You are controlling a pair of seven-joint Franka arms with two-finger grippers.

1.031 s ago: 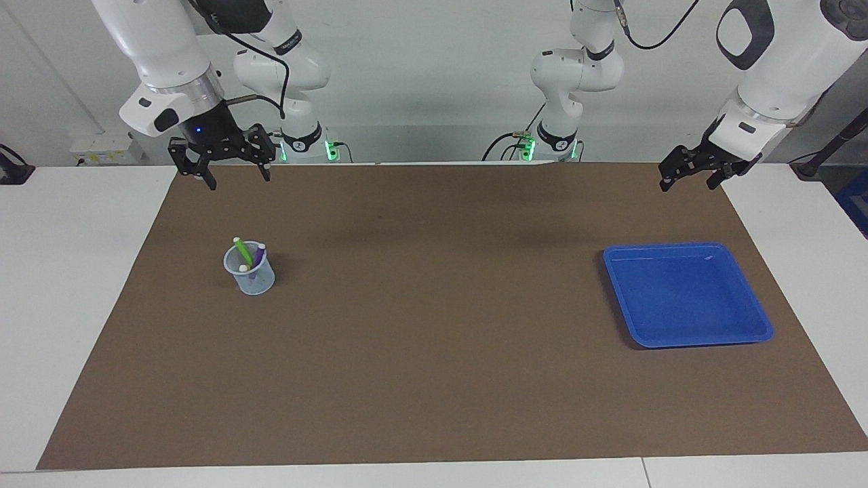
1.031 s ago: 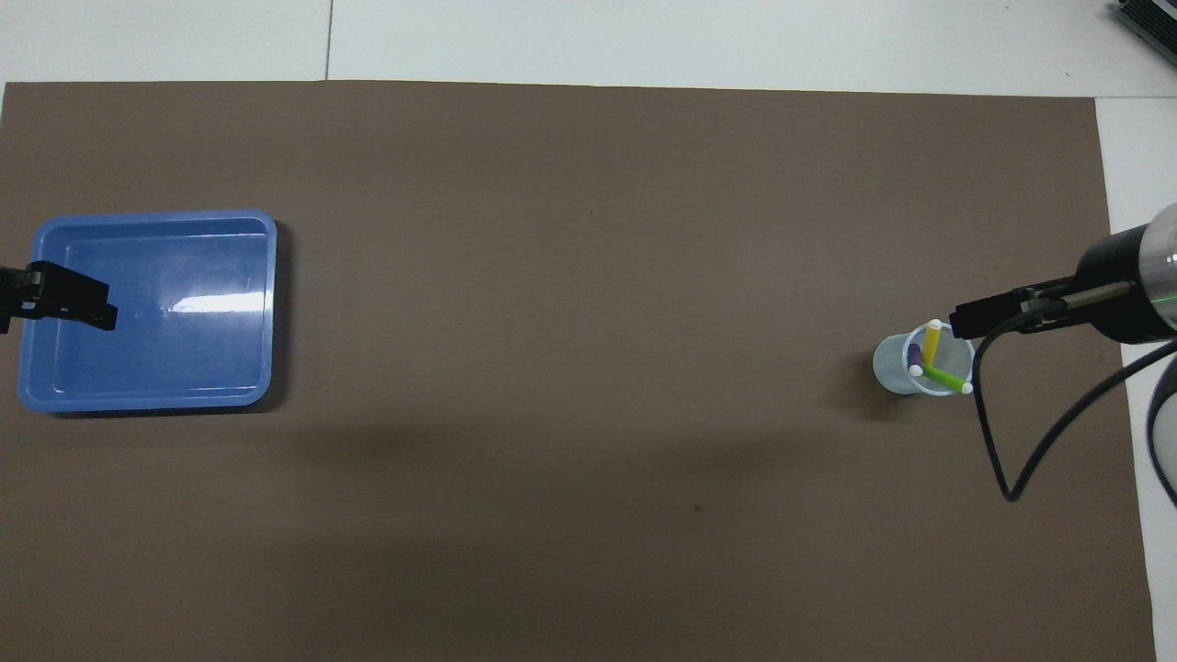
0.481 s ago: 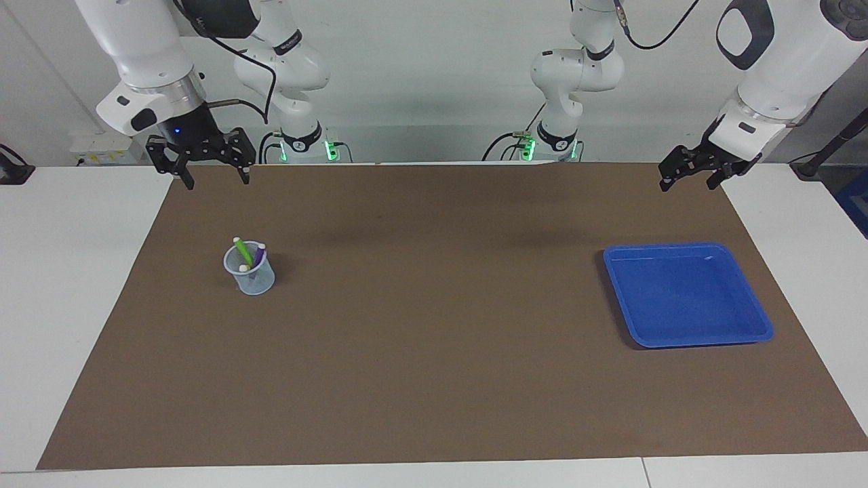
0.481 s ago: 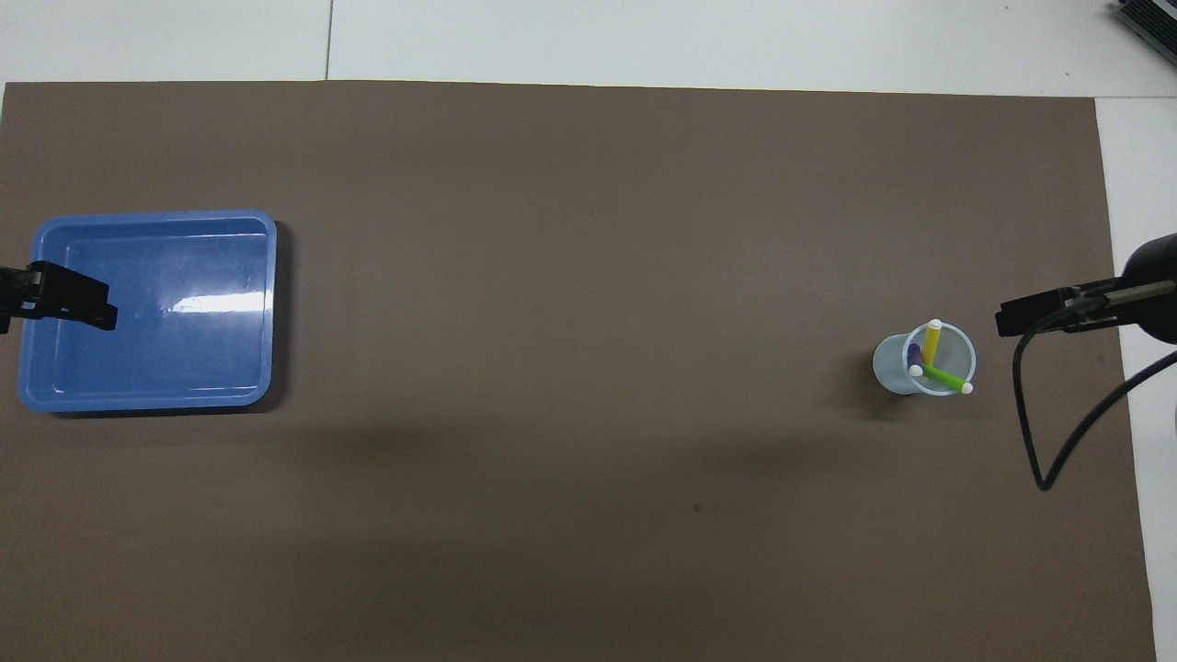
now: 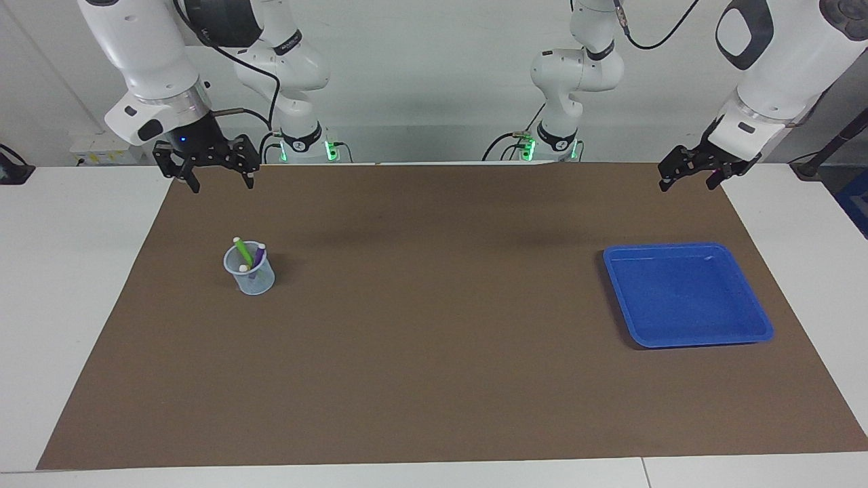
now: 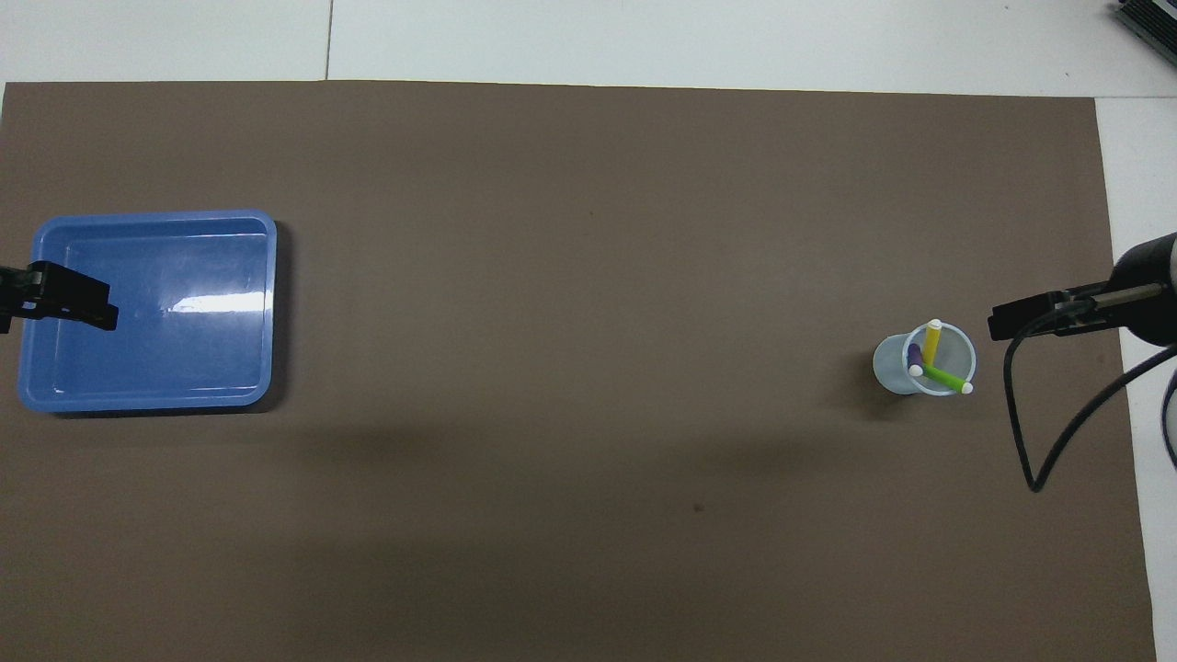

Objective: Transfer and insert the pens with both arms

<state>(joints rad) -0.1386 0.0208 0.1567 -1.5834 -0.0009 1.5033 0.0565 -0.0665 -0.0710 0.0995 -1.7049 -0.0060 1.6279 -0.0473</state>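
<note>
Three pens stand in a clear plastic cup (image 5: 251, 274) (image 6: 922, 363) on the brown mat toward the right arm's end: the green pen (image 5: 243, 251) (image 6: 945, 376), the purple pen (image 5: 260, 255) (image 6: 914, 357) and the yellow pen (image 6: 932, 342). My right gripper (image 5: 224, 186) (image 6: 1016, 318) hangs open and holding nothing, high over the mat toward the right arm's end, apart from the cup. My left gripper (image 5: 687, 185) (image 6: 87, 314) waits open and holding nothing, raised over the blue tray at the left arm's end.
A blue tray (image 5: 678, 248) (image 6: 267, 303) with nothing in it lies on the mat toward the left arm's end. The brown mat (image 5: 434, 339) covers most of the white table. A black cable (image 6: 1030, 450) loops down from the right wrist.
My right gripper drew back from above the cup toward the mat's edge at the right arm's end. The left arm, cup and pens have not moved.
</note>
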